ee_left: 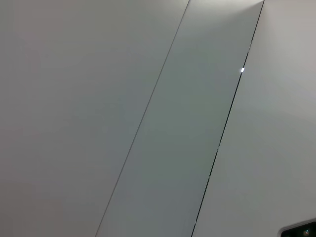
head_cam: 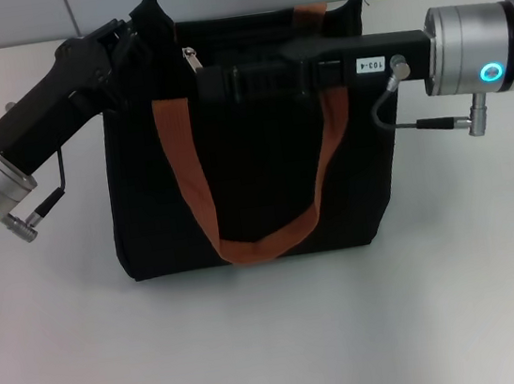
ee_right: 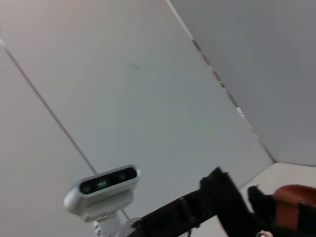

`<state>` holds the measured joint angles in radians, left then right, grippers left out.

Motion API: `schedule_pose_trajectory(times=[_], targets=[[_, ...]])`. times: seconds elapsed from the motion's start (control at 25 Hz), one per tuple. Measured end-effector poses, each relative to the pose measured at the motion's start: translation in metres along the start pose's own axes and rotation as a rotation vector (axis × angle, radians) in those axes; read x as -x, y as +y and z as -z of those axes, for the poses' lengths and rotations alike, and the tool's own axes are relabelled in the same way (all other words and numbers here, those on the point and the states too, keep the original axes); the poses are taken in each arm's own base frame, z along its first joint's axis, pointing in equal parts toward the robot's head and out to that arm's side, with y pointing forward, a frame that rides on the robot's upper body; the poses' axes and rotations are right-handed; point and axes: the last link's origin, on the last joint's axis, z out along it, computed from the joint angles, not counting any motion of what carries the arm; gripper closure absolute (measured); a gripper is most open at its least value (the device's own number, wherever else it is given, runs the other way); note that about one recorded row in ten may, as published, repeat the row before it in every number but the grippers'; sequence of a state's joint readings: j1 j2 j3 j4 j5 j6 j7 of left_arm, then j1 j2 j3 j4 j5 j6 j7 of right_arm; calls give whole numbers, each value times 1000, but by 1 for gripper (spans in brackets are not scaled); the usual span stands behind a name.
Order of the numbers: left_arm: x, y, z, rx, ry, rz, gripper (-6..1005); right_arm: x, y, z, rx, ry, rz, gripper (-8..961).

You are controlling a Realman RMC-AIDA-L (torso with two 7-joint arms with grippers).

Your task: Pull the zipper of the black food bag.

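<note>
**Both grippers at the top of the bag**

The bag (head_cam: 246, 184) stands upright on the white table (head_cam: 277, 341), its near orange handle (head_cam: 245, 241) hanging in a loop down the front face. The zipper (head_cam: 189, 61), a small silver pull, sits on the upper edge toward the bag's left end, tilted slightly.

The left gripper (head_cam: 137, 33) reaches in from the left and meets the bag's raised top left corner; it appears to pinch the fabric there, though its fingers blend into the black cloth and how far they are closed cannot be told. The right gripper (head_cam: 210, 84) lies level across the upper front of the bag, its tip just below and beside the zipper. Whether it is wide, narrow or holding the pull cannot be told.

The left wrist view shows wall panels and a corner of a black device at the lower right. The right wrist view shows wall panels, the left arm's camera (ee_right: 103, 190) and a bit of orange handle.
</note>
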<state>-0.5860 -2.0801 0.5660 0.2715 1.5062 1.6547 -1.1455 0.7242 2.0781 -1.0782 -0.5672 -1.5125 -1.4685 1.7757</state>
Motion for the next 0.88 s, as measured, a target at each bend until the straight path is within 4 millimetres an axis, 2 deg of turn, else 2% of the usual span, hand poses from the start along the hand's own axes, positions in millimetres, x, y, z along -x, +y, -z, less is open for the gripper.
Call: schedule_pose_trajectory(times=[0.2,0.48,0.88], targets=[[0,0,0,0,0,0,969,2,-3,-2,-21,-2,-2,150],[1,1,-1,0,0,7,968,-1,5,-14,37,53,0,150],[2,1,1,0,2,9,968,-2,-5,-11,-39,25,-75,149]])
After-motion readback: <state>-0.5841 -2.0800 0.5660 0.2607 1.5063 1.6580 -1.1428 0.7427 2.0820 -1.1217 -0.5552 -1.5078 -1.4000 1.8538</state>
